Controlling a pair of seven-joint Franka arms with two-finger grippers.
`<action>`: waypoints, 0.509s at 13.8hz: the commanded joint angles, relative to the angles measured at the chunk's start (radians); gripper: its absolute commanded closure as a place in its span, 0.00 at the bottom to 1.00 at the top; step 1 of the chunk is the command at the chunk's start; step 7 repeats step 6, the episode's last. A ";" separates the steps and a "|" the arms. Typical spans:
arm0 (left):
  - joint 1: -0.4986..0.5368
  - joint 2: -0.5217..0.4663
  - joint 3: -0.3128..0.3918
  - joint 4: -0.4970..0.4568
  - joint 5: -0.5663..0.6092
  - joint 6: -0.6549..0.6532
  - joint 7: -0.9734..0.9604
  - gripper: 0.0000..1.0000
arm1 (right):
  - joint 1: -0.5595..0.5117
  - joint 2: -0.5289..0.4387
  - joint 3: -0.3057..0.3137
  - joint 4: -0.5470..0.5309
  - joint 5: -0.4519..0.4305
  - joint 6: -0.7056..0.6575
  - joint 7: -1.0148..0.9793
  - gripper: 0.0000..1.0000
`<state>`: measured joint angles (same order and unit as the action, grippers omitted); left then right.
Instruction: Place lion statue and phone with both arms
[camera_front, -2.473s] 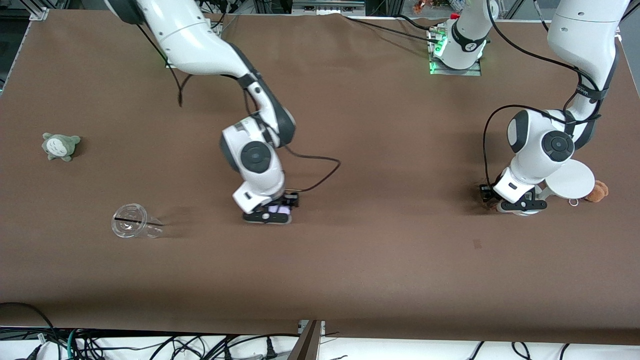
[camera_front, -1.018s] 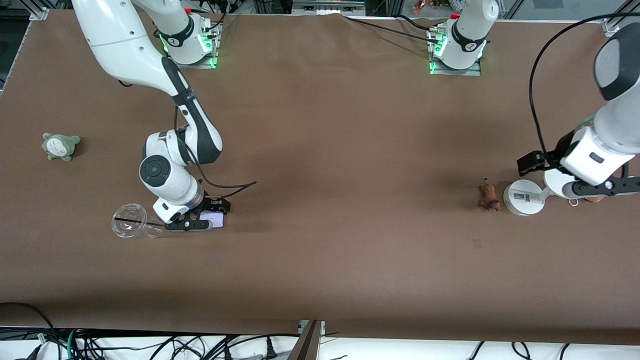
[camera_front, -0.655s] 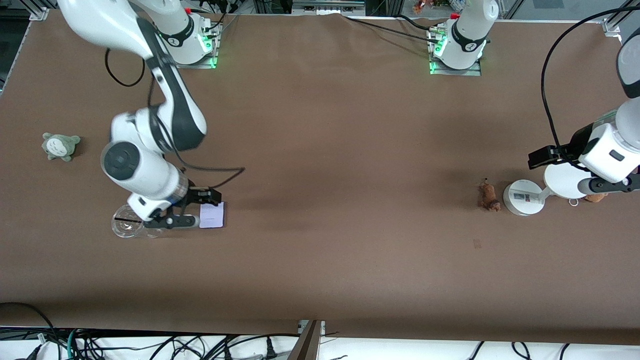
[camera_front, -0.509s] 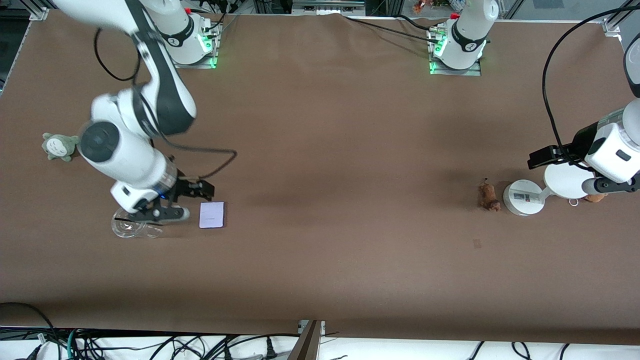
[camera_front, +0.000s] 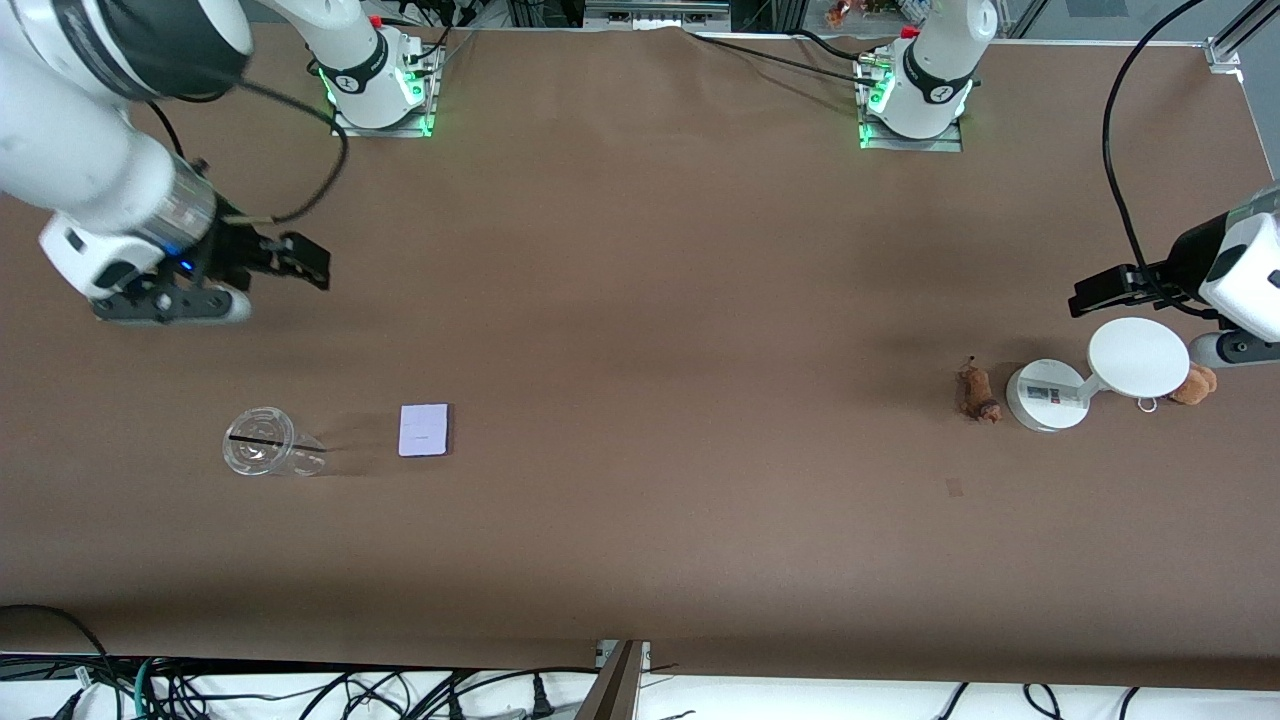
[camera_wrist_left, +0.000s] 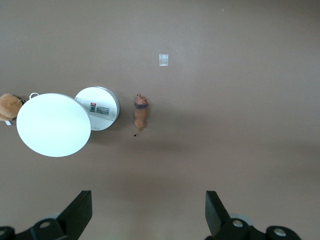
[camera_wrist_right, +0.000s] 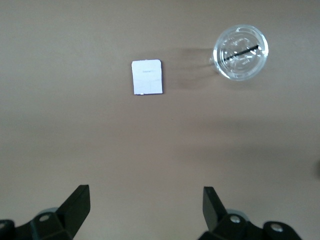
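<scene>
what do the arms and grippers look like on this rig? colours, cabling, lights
Glossy white links with black joints. The right gripper and left gripper have black fingers below white wrist housings. Loose black cables run outside both arms, and green lights glow at both bases.

The table (camera_front: 660, 300) wears a matt brown cloth-like cover, faintly creased. On it the phone (camera_front: 424, 430) looks smooth and pale, with a dull sheen; at its 9 o'clock lies a clear glossy plastic cup (camera_front: 262, 454). The lion statue (camera_front: 975, 392) looks hard and matt – its 3 o'clock neighbour, the white disc stand (camera_front: 1137, 358), is smooth plastic, beside a fuzzy tan plush toy (camera_front: 1194, 383)
</scene>
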<state>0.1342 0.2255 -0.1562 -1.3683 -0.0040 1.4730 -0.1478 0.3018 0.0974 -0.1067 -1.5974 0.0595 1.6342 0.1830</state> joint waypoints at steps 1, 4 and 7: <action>-0.011 -0.061 0.009 -0.041 -0.005 0.001 0.011 0.00 | -0.004 -0.008 0.009 -0.006 -0.021 -0.020 -0.010 0.00; -0.007 -0.110 0.009 -0.109 -0.005 0.020 0.008 0.00 | -0.009 0.007 0.009 0.040 -0.063 -0.033 -0.017 0.00; -0.002 -0.098 0.007 -0.104 -0.004 0.018 0.008 0.00 | -0.007 0.007 0.009 0.040 -0.063 -0.031 -0.014 0.00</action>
